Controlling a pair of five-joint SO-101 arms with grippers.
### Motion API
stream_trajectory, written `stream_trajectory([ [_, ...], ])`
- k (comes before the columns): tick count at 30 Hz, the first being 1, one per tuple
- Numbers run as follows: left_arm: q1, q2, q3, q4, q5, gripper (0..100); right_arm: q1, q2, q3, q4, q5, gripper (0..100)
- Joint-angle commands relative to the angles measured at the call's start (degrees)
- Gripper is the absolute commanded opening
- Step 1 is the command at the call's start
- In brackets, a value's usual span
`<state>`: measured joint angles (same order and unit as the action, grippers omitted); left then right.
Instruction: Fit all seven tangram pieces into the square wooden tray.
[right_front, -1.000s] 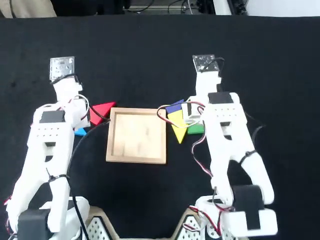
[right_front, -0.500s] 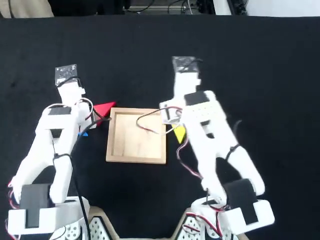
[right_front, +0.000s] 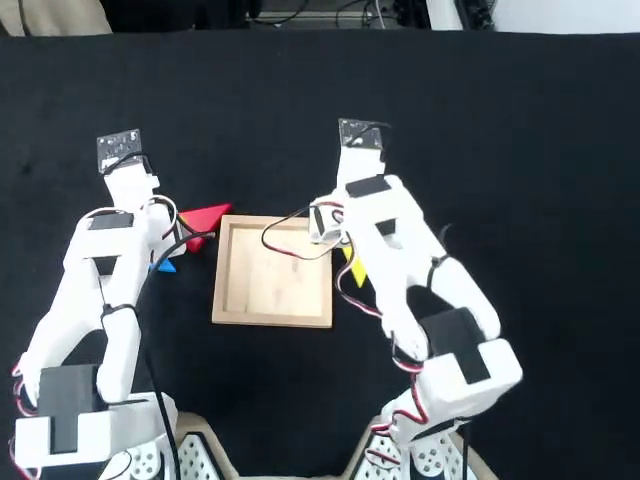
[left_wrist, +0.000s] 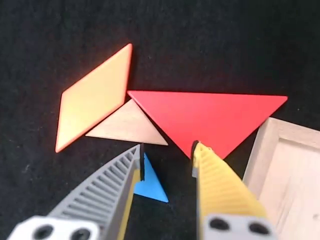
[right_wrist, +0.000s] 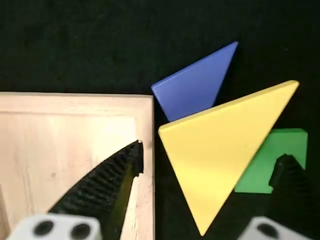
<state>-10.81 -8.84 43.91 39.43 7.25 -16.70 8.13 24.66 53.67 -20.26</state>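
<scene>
High view: your square wooden tray lies flat on the black tabletop, showing bare wood inside. Your left arm stands beside its left edge, with the red triangle near the tray's far-left corner and the small blue triangle by the arm. Your right arm leans over the tray's right edge, with a sliver of yellow triangle below it. Left wrist view: your left fingers are spread and pinch nothing. One tip is at the red triangle's corner, the other by the small blue triangle. The orange parallelogram and pale wooden triangle touch just beyond. Right wrist view: your right fingers are spread wide and straddle the yellow triangle, one over the tray rim, the other over the green square. The dark blue triangle touches the yellow triangle's edge.
</scene>
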Motion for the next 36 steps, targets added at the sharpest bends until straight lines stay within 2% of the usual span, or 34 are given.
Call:
stream_trajectory([
  [1,-0.1,-0.3,-3.2,-1.0,0.4,18,2.6,0.6,-3.4,-0.8,-0.5,39.8],
  [9,0.0,-0.3,-2.9,-1.0,0.4,18,7.6,0.7,-3.1,-1.2,-0.3,39.7],
  [18,0.0,-0.2,-2.9,-1.0,0.4,18,5.8,0.7,-4.7,-1.2,0.0,39.6],
  [24,0.0,-0.2,-2.9,-1.0,0.4,18,5.9,1.3,-4.3,-2.5,7.6,39.6],
  [31,0.0,-0.2,-2.9,-1.0,0.4,18,6.2,6.8,-6.6,-0.2,3.3,39.6],
  [36,0.0,-0.2,-2.9,-1.0,0.4,18,6.2,11.0,-12.8,3.9,3.6,39.6],
])
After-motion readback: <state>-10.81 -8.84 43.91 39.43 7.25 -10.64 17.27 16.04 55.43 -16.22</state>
